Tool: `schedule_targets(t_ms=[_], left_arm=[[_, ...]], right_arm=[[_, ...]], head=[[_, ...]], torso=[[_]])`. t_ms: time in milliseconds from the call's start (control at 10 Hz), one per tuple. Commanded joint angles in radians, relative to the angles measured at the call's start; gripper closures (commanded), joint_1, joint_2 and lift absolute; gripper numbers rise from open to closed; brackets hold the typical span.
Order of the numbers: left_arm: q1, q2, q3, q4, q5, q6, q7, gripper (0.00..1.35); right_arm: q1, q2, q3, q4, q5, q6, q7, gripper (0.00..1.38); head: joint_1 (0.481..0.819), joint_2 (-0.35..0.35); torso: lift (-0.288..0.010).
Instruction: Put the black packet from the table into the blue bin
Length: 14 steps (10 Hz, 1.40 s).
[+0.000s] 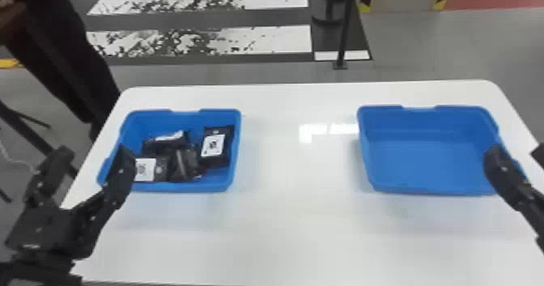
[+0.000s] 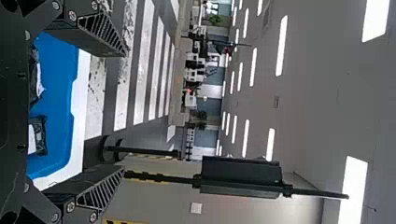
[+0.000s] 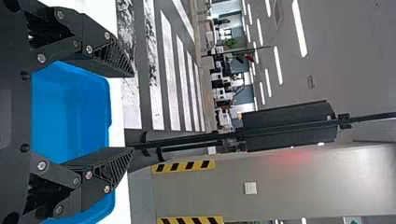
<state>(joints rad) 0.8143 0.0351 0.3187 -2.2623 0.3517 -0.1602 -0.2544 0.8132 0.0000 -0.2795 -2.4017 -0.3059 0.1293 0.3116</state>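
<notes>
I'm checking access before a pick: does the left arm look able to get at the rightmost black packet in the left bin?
Probably yes: the left gripper is open near the left bin, and the rightmost packet lies uncovered, though reaching it likely means clearing the bin's rim.

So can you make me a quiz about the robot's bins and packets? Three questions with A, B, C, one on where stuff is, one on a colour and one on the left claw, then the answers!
1. Where are the black packets?
A) On the floor
B) Under the table
C) In the left bin

2. What colour is the right bin?
A) Blue
B) Yellow
C) Green

3. How is the left claw?
A) Shut on a packet
B) Open
C) Shut on a bin's rim

Answers:
1. C, the head view shows them lying inside it.
2. A, its walls and bottom are blue in the head view.
3. B, the left wrist view shows a wide gap between its fingers.
</notes>
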Motion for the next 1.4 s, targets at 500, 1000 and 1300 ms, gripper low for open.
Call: schedule_targets(t_ms=[500,1000,1300], left_arm=[[-0.004,0.000,-0.006,0.001,0.007,-0.009,0.001,0.18],[-0.002,0.000,-0.006,0.001,0.013,-0.002,0.001,0.18],[0.000,0.005,-0.010,0.001,0.015,-0.002,0.001,0.18]], right_arm=[[0.021,0.001,-0.004,-0.029,0.019,-0.004,-0.009,0.50],[0.016,0.001,-0.004,-0.024,0.015,-0.004,-0.011,0.50],[0.016,0.001,-0.006,-0.024,0.013,-0.004,-0.012,0.50]], head=[[0.695,0.083],[0.695,0.081],[0.695,0.078]], torso=[[-0.110],[-0.110],[-0.110]])
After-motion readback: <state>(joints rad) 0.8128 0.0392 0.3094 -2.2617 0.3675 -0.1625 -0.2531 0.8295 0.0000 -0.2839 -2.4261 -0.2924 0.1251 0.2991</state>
